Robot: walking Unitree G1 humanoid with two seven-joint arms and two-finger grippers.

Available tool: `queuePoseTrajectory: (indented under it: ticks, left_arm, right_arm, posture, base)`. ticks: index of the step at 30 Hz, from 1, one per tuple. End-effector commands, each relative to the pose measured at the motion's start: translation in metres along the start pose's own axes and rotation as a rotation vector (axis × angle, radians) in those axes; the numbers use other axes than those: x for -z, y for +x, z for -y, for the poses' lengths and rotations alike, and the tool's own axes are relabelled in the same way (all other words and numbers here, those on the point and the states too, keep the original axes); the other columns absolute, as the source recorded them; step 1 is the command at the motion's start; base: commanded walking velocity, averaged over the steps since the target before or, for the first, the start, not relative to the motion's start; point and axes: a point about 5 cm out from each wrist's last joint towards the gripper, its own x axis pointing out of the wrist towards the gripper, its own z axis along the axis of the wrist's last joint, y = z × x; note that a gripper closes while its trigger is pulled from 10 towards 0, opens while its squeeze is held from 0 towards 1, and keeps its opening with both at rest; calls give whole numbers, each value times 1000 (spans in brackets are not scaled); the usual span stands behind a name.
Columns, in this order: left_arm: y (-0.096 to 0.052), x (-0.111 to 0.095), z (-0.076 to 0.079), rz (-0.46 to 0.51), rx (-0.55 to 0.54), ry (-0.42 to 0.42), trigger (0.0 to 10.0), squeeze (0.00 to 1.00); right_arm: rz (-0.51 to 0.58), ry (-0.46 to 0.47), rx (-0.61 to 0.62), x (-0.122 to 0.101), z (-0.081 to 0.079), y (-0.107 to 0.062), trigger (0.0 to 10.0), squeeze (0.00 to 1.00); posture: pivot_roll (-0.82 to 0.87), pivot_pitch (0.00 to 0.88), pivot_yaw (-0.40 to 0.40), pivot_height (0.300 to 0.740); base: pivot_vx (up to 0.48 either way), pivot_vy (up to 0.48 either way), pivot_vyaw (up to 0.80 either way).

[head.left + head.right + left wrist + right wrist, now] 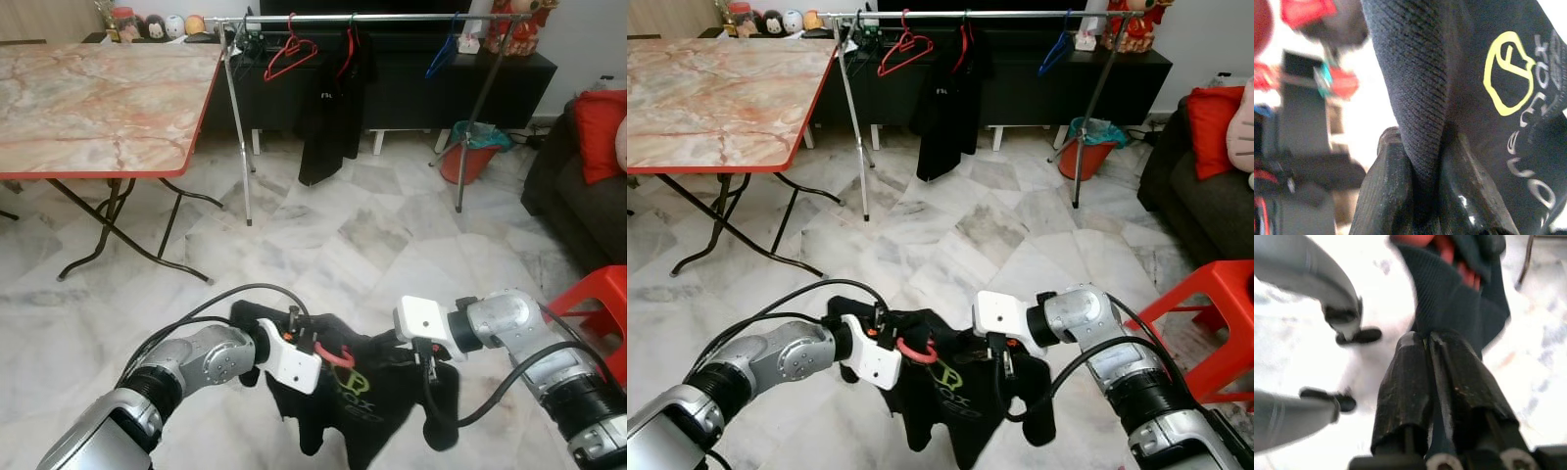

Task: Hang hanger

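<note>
Two grippers carry one black garment on a red hanger, with the clothes rail well ahead across the floor.

Left eye view: left gripper [312, 345] and right gripper [423, 364] hold the black shirt [367, 397] low between them; the red hanger [336, 355] hook shows just beside the left gripper, so the left arm is nearer to it. The clothes rail [392, 17] lies far ahead and higher, its long axis running left to right.
Right eye view: same layout; the folding table [715, 88] stands ahead on the left, near the rail's left post.
Left wrist view: both fingers [1386, 196] are clamped on a fold of shirt cloth.
Right wrist view: both fingers [1410, 382] are pressed together on dark cloth.
</note>
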Motion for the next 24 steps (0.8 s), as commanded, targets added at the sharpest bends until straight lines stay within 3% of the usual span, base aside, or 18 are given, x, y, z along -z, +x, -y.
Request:
queuePoseTrajectory:
  ticks: [1, 3, 10, 11, 14, 15, 18, 20, 24]
  left_arm:
    - [-3, 10, -13, -67, -24, -36, 10000, 0]
    - [-4, 14, -14, -93, -38, -80, 10000, 0]
    - [-6, 20, -18, -137, -77, -147, 10000, 0]
    - [-6, 22, -21, -143, -102, -186, 10000, 0]
    - [-6, 16, -23, -91, -98, -209, 10000, 0]
    - [-6, 15, -23, -75, -85, -210, 10000, 0]
    - [-7, 9, -19, -16, -44, -195, 10000, 0]
    - [-8, -1, -16, 63, 0, -116, 10000, 0]
    - [-9, -7, -13, 91, 63, 73, 10000, 0]
  right_arm:
    - [-73, -58, 2, 1, 1, -2, 0, 0]
    - [-134, -90, 7, 5, 1, -3, 0, 0]
    - [-164, -95, 2, 7, 1, -3, 0, 0]
    - [-173, -107, 11, 7, 1, -3, 0, 0]
    - [-139, -118, 51, 4, 4, -2, 196, 0]
    - [-106, -98, 75, 1, 7, -2, 10000, 0]
    - [-52, -75, 93, -4, 9, -1, 10000, 0]
    - [-49, -83, 74, -5, 7, -1, 10000, 0]
    - [-24, -87, 54, -10, 7, -3, 10000, 0]
  posture:
    - [8, 45, -38, 740]
    - [7, 46, -38, 740]
    - [7, 46, -38, 740]
    - [9, 52, -39, 740]
    - [9, 52, -39, 740]
    - [8, 54, -37, 740]
    - [5, 52, -36, 740]
    - [5, 52, -36, 740]
    - [5, 52, -36, 740]
  base:
    - [0, 0, 0]
    - [0, 0, 0]
    - [0, 0, 0]
    - [0, 0, 0]
    - [0, 0, 0]
    - [0, 0, 0]
    - [0, 0, 0]
    - [0, 0, 0]
    - [0, 0, 0]
